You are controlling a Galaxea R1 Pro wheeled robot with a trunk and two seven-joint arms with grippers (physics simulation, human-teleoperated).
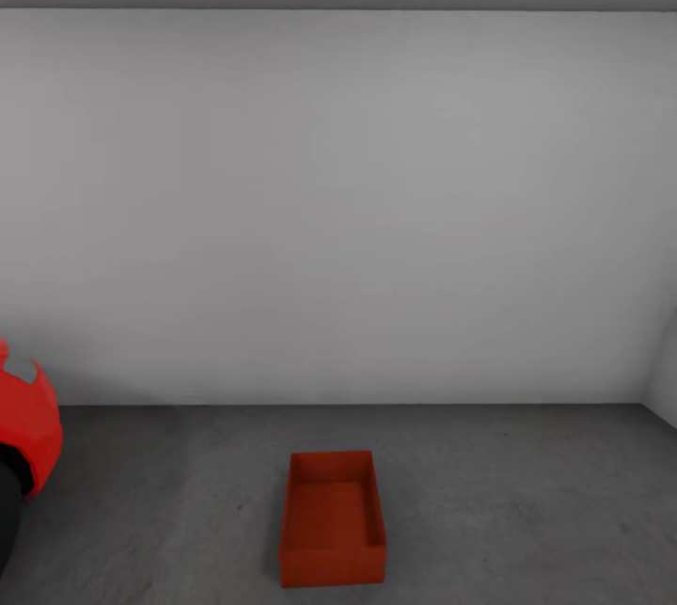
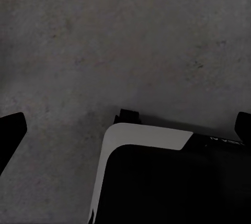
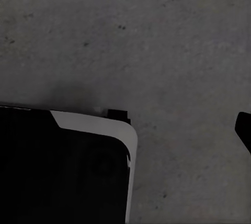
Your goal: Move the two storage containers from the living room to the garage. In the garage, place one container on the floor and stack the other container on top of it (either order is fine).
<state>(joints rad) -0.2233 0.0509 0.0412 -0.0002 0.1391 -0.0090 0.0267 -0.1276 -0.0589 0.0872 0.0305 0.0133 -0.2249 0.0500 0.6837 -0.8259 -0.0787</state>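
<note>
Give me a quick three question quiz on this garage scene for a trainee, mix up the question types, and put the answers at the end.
1. True or false: a second container is stacked on the container.
2. Multiple choice: the container rests on A) wood planks, B) the concrete floor, C) a shelf.
3. Fill in: in the head view the red car sits at the ___ edge.

Key: 1 false, it stands alone and looks empty. 2 B. 3 left. Both wrist views look down on bare concrete; both end effectors look open.
</note>
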